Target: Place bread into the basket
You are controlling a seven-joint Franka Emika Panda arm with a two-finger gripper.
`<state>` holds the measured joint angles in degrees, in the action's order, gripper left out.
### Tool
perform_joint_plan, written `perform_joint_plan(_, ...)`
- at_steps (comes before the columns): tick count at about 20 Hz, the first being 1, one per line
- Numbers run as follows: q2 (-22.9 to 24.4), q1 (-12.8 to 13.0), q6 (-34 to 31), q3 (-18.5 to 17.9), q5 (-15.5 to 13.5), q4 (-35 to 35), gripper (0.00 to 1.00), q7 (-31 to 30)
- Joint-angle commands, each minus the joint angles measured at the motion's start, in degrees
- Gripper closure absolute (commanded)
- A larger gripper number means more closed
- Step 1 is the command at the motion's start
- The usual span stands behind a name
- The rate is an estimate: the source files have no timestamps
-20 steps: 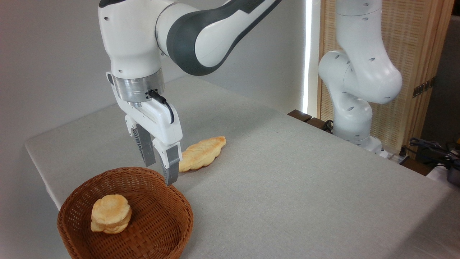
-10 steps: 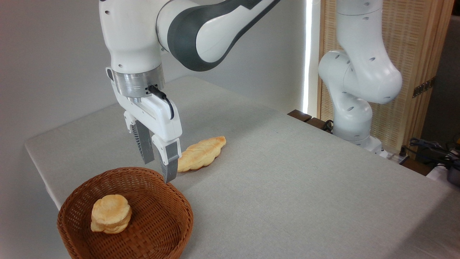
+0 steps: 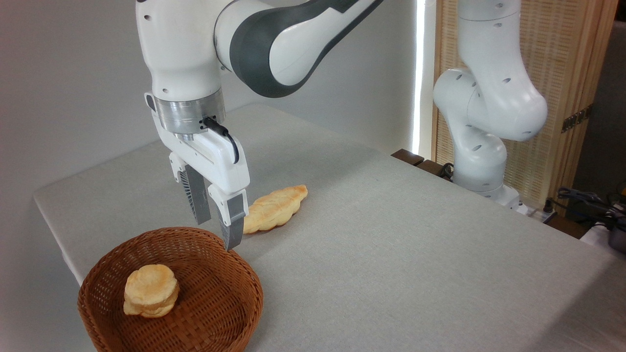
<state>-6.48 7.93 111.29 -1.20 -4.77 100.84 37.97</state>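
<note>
The bread (image 3: 276,208), a long golden braided loaf, lies on the grey table (image 3: 391,234) just beyond the basket. The round reddish-brown wicker basket (image 3: 215,254) sits at the front left. My gripper (image 3: 217,234) hangs over the basket's far rim, fingers pointing down, open and holding nothing. Its right finger (image 3: 234,230) hides the loaf's left tip. The gripper is a short way left of the loaf and above table height.
A small round stacked bun (image 3: 150,291) rests inside the basket. The arm's white base (image 3: 481,146) stands at the table's far right edge, with cables (image 3: 587,200) behind it. The table's left edge (image 3: 54,230) runs close to the basket.
The gripper rose slightly. The loaf, the basket and the bun have stayed put.
</note>
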Motion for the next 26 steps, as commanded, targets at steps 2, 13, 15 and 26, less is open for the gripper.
perform_joint_plan(2,0.32,0.33,-1.16,-0.55,-0.94,-0.47,0.00,-0.09)
perform_joint_plan(13,0.24,0.33,-1.07,-0.55,-0.94,-0.47,0.00,-0.09)
perform_joint_plan(15,0.24,0.42,-1.16,-0.47,-0.94,-0.38,0.00,-0.18)
perform_joint_plan(26,0.59,1.03,-4.24,1.81,-0.94,1.81,0.00,-2.28)
